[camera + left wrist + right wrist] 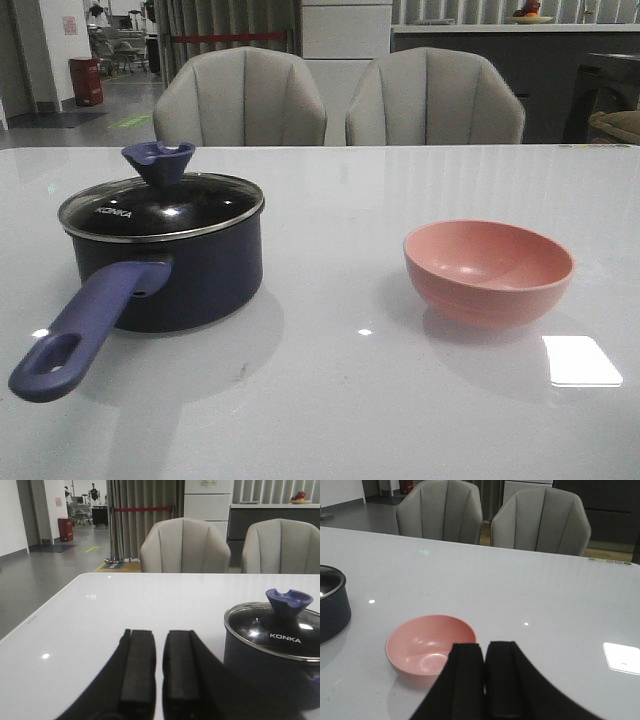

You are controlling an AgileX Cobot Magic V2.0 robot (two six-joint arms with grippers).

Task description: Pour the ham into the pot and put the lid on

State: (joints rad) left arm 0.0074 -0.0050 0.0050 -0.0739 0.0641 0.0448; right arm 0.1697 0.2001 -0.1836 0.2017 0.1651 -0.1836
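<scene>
The navy pot (pixel 190 270) stands at the table's left, its purple-blue handle (pixel 85 335) pointing to the front left. The glass lid (pixel 160 205) with its blue knob (pixel 160 160) sits on the pot. No ham shows; the pink bowl (pixel 488 270) at the right looks empty, and the pot's inside is hidden under the lid. My left gripper (pixel 160 632) is shut and empty, to the left of the pot (pixel 265 675) and lid (pixel 280 635). My right gripper (pixel 485 644) is shut and empty, just right of the bowl (pixel 430 647). Neither gripper shows in the front view.
Two grey chairs (pixel 240 100) (pixel 435 100) stand behind the table's far edge. A bright window reflection (pixel 580 360) lies on the glossy white tabletop (pixel 340 400) to the front right of the bowl. The pot's edge (pixel 332 607) shows in the right wrist view.
</scene>
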